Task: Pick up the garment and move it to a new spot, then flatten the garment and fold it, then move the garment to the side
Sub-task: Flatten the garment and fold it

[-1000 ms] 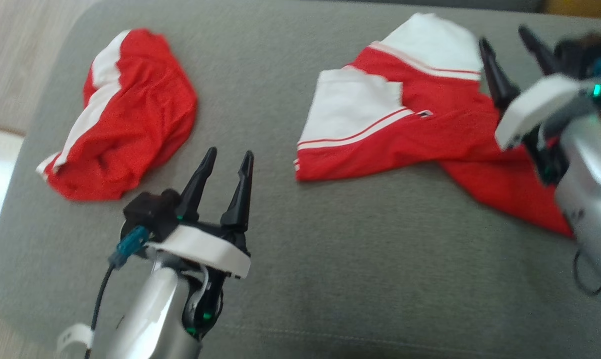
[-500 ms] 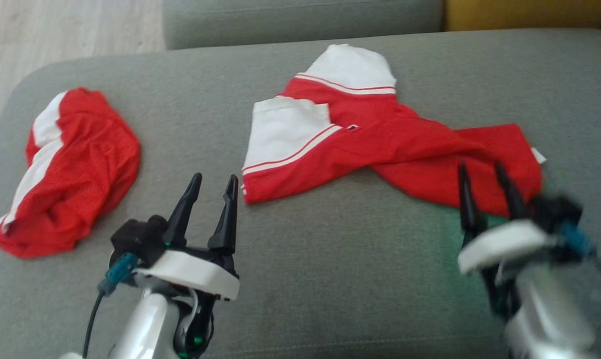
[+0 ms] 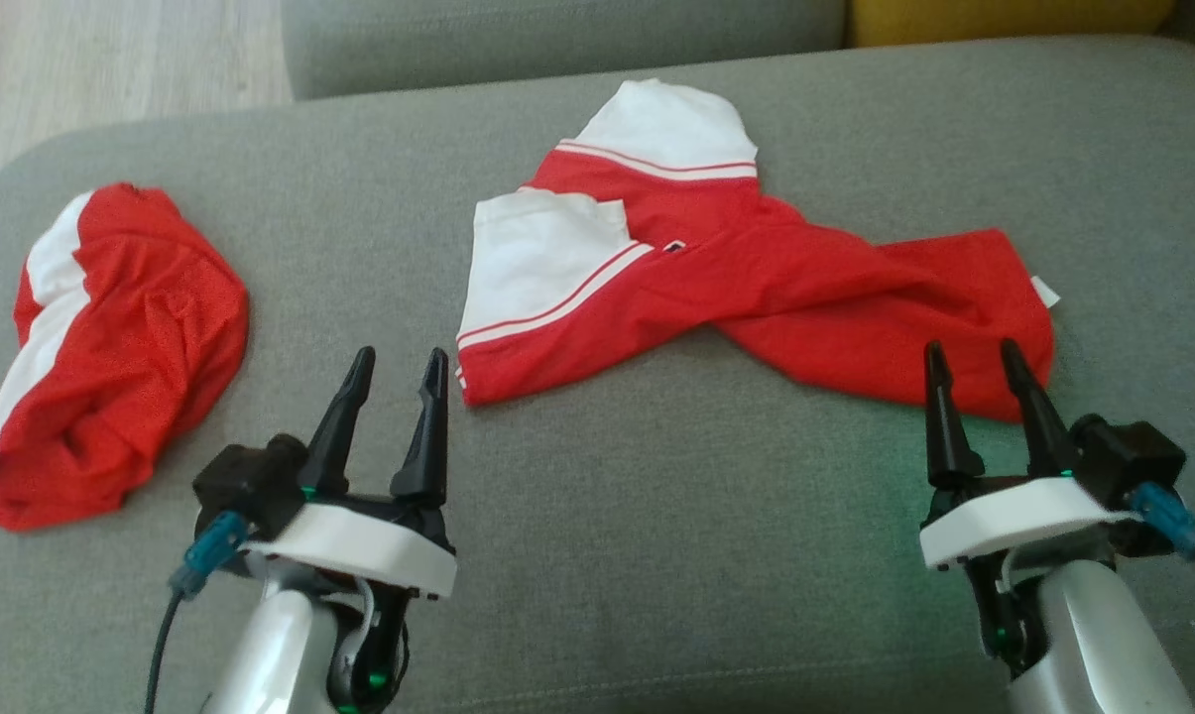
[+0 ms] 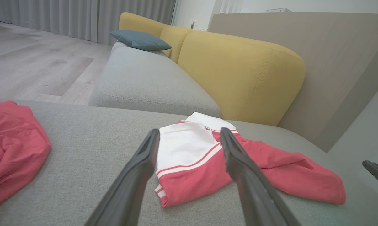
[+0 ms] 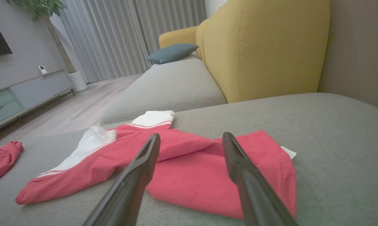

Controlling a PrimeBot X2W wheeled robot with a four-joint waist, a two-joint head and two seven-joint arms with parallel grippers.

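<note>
Fabric is the issue here. The garment [image 3: 756, 288], red with white panels, lies twisted and half-spread across the middle of the grey seat cushion [image 3: 657, 535]. It reaches toward the cushion's right edge, with its white parts toward the far edge. It looks thin, light and limp, so it should sag and drape once lifted, and a pinch on a single loose layer may slip. Likely good holds are the near left corner under the striped white panel and the red hem at the near right, one per arm. The left gripper [image 3: 401, 355] hovers by the front edge, fingers spread and empty, just short of that corner. The right gripper [image 3: 970, 347] is likewise spread and empty, its tips close to the red hem. A second red garment [image 3: 111, 347] sits bunched at the cushion's left edge.
</note>
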